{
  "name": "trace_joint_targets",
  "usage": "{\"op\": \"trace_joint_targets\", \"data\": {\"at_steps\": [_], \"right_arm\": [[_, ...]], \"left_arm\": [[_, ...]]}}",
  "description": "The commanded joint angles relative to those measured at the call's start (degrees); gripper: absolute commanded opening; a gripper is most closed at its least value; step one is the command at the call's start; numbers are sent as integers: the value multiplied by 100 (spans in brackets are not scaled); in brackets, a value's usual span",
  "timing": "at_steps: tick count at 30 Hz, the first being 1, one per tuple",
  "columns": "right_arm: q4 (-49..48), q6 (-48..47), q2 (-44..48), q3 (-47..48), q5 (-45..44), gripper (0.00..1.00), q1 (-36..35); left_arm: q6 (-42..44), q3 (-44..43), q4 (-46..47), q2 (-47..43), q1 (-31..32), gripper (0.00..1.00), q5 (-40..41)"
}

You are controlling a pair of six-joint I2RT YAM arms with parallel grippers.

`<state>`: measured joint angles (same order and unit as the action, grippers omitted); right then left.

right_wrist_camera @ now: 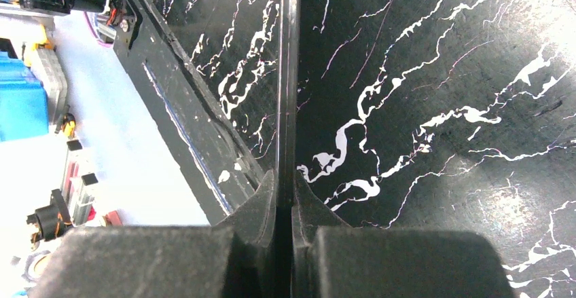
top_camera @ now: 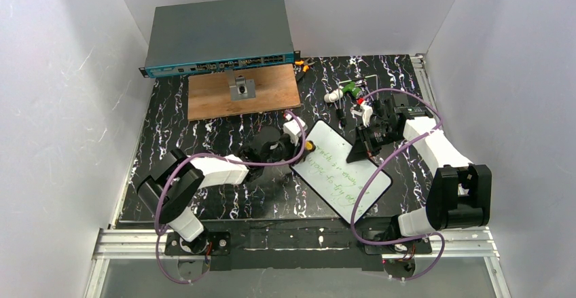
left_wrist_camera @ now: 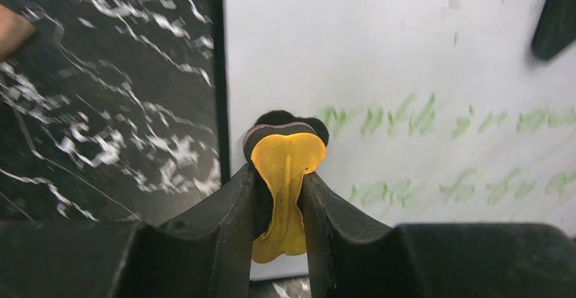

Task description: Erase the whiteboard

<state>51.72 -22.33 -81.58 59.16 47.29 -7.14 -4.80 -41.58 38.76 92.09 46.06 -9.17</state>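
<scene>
The far strip of the surface (top_camera: 170, 128) is blocked by a wooden board (top_camera: 272, 94), a grey box (top_camera: 217, 30) behind it, and loose parts (top_camera: 348, 91) at the right. The far end of the whiteboard (top_camera: 346, 179) is crowded by the left hand (top_camera: 306, 147) (a yellow eraser (left_wrist_camera: 285, 159) is pinched in it) and the right hand (top_camera: 361, 150), clamped on its rim; the near half is left open.

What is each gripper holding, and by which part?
The left gripper pinches the yellow eraser by its narrow middle. The right gripper clamps the whiteboard by its thin rim.
</scene>
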Motion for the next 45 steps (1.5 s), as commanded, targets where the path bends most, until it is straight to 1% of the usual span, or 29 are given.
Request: {"op": "trace_joint_targets", "data": {"at_steps": [1, 5, 9, 12, 14, 17, 19, 20, 22, 26, 29, 33, 36, 42, 45], "right_arm": [[-349, -561, 1, 158, 298, 1, -73], [-354, -567, -7, 149, 299, 1, -77], [-356, -567, -7, 141, 285, 1, -74], [-356, -567, -7, 144, 295, 1, -76], [-356, -565, -7, 142, 290, 1, -71], [-356, -578, -7, 144, 291, 1, -77], [-357, -577, 2, 140, 289, 1, -70], [-356, -579, 10, 144, 296, 1, -72], [-352, -578, 11, 140, 299, 1, -76], [-342, -592, 9, 140, 299, 1, -75], [-336, -605, 11, 144, 306, 1, -72], [-298, -630, -15, 162, 333, 1, -77], [-296, -657, -3, 149, 351, 1, -77], [-286, -683, 28, 147, 386, 1, -77], [-286, -685, 50, 138, 396, 1, -77]], "left_arm": [[62, 428, -155, -207, 118, 0, -699], [-48, 289, -80, -95, 192, 0, -715], [-198, -62, -40, 27, 202, 0, -669], [-205, -353, -181, 83, 253, 0, -586], [-136, -578, -490, 89, 352, 0, -237], [-145, -898, -1148, 51, 412, 0, 650], [-154, -913, -1277, -6, 412, 0, 1113], [-130, -905, -1331, -26, 412, 0, 1205], [-42, -874, -1451, -25, 412, 0, 1225], [65, -581, -1370, -49, 427, 0, 926], [232, -367, -1297, -129, 545, 0, 573], [316, -284, -1299, -211, 686, 0, 426], [272, -374, -1310, -220, 707, 0, 536], [289, -700, -1517, -245, 644, 0, 1181], [301, -928, -1746, -166, 528, 0, 1207]]}}
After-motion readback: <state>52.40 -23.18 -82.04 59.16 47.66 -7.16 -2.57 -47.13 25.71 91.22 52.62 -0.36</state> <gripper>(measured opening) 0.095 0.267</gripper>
